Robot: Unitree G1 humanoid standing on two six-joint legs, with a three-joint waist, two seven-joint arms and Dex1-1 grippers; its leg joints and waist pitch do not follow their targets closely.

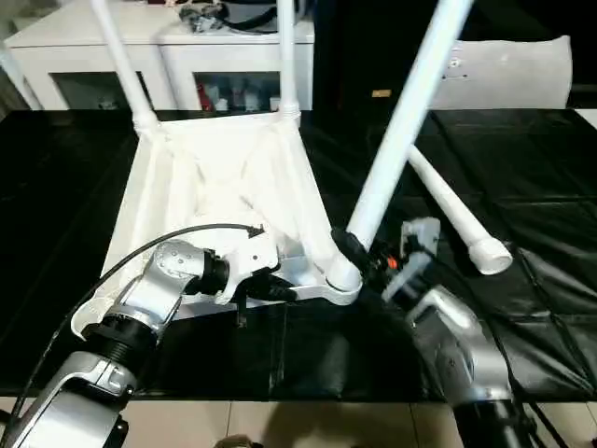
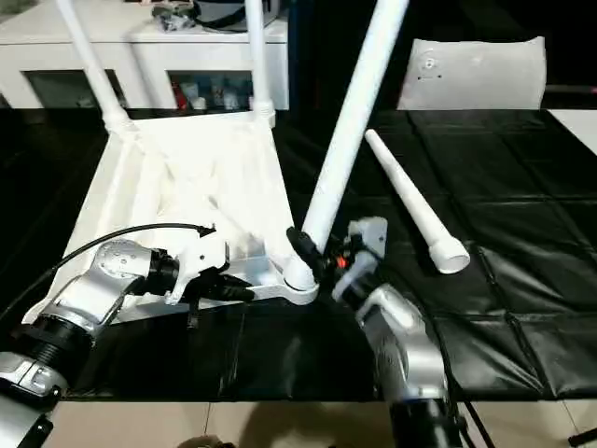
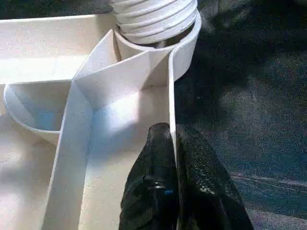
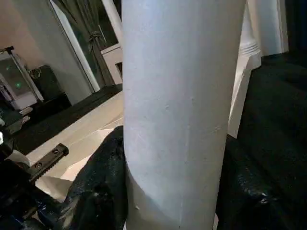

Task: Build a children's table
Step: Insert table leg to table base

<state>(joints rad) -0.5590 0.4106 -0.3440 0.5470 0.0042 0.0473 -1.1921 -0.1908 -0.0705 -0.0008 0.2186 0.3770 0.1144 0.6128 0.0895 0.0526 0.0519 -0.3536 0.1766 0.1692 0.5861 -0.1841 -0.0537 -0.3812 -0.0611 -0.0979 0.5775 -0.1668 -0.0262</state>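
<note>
Bright overhead light washing out the white table top (image 1: 224, 177), ribs barely distinguishable in glare, sheen on the black mat (image 1: 522, 168), dim background, soft focus throughout, held leg (image 4: 182, 110) blurred up close

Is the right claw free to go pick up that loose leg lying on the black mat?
Probably not yet: the right claw is closed around the leaning leg at the tabletop's corner. The loose leg lies nearby, unobstructed.

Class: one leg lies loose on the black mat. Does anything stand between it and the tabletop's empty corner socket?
The loose leg lies on the robot's right; the empty socket is at the near left corner. Between them stand the leaning leg, gripped by the right gripper, and the left gripper, pinching the tabletop rim.
</note>
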